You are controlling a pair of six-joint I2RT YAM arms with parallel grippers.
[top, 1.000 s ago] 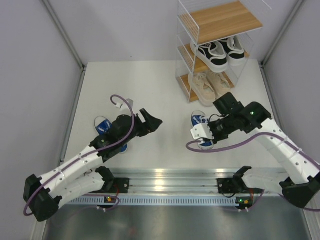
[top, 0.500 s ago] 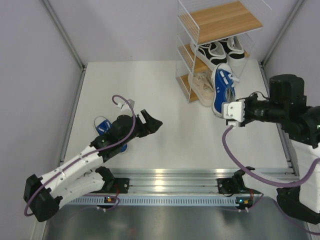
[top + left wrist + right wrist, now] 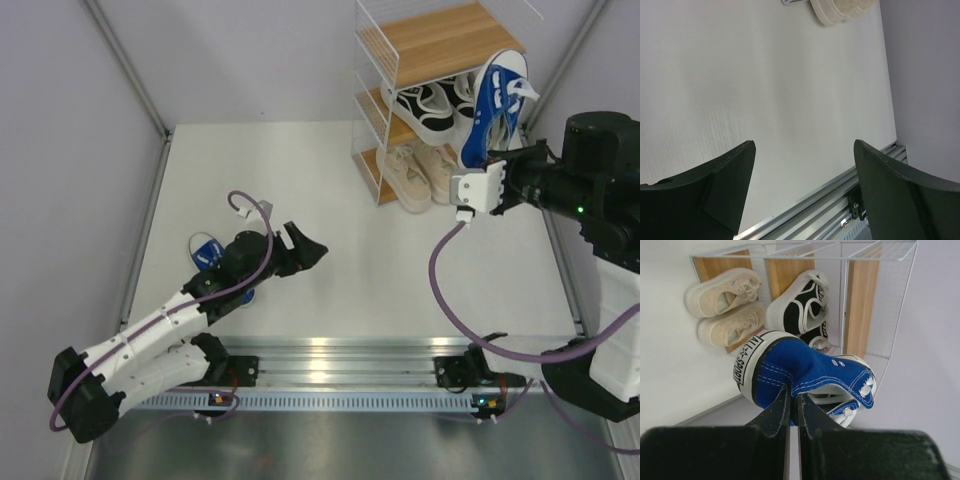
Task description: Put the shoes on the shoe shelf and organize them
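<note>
Right jaws clamped on blue shoe (image 3: pixel 492 105) heel, shoe aloft beside shoe shelf (image 3: pixel 440 40); left jaws apart, empty.

My white bench (image 3: pixel 330 200) is walled by pale grey panels (image 3: pixel 70 150) on three sides; a silver metal rail (image 3: pixel 340 360) runs along its near edge.

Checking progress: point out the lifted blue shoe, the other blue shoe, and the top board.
lifted blue shoe (image 3: pixel 492 100), top view, blue canvas.
other blue shoe (image 3: pixel 204 249), top view, visible end.
top board (image 3: pixel 450 40), top view, bare wood.
</note>
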